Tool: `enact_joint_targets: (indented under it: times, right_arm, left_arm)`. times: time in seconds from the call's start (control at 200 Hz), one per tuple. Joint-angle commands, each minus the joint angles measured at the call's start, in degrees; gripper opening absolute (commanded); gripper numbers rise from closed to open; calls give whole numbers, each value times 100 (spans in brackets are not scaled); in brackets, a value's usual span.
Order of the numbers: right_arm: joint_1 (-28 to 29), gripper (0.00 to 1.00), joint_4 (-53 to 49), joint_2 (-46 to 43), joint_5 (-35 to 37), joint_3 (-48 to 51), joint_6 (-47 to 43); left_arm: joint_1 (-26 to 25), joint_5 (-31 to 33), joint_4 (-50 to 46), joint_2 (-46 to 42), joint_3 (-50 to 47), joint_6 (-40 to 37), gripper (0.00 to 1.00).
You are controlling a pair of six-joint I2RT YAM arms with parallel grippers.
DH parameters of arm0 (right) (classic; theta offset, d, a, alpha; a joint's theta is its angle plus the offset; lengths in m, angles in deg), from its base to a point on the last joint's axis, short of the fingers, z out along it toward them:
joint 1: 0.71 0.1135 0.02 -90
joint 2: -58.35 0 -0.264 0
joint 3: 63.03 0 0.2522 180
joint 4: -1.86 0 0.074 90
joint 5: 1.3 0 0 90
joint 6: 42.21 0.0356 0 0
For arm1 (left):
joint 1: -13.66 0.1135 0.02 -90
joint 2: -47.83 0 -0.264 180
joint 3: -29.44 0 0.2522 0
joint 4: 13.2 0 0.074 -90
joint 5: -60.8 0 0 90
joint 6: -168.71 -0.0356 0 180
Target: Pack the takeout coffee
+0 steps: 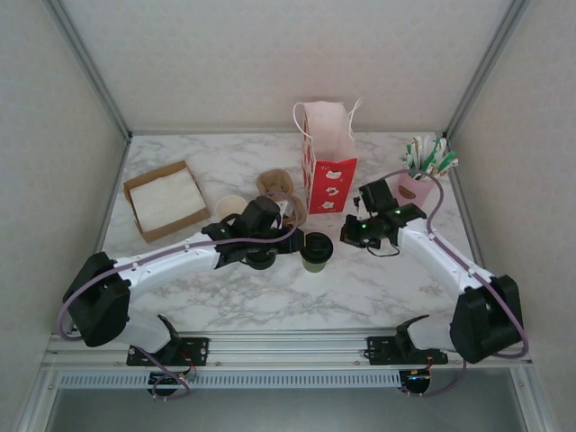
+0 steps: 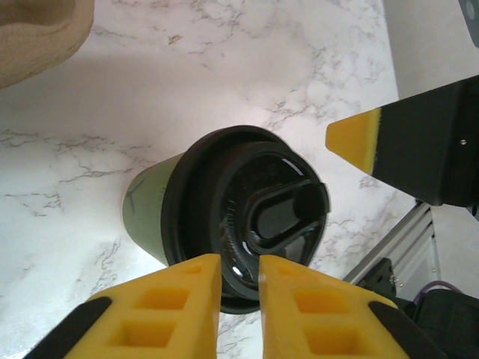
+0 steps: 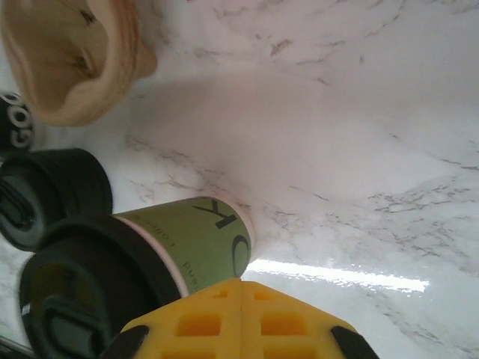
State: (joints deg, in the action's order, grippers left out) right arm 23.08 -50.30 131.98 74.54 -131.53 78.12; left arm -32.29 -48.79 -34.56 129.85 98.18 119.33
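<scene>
The takeout coffee could be tipped if bumped by the clenched right tool beside it; the left tool's hold cannot be told.

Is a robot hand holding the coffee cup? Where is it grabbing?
Cannot tell for sure. The left gripper sits nearly closed at the rim of the lid on the takeout coffee, maybe pinching it. The right gripper is shut on nothing.
</scene>
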Motion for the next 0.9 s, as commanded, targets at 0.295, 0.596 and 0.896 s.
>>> enact_joint_targets:
  times: [0.295, 0.596, 0.896]
  right_arm:
    - [-32, 0, 451, -592, -1082, 518, 337]
    - [-27, 0, 688, -456, -1279, 736, 491]
    - [-32, 0, 793, -291, -1405, 776, 492]
  left_arm:
    - [662, -1346, 701, -19, -383, 202, 11]
    - [781, -1808, 1103, 207, -581, 311, 12]
    - [781, -1802, 1084, 497, -521, 245, 13]
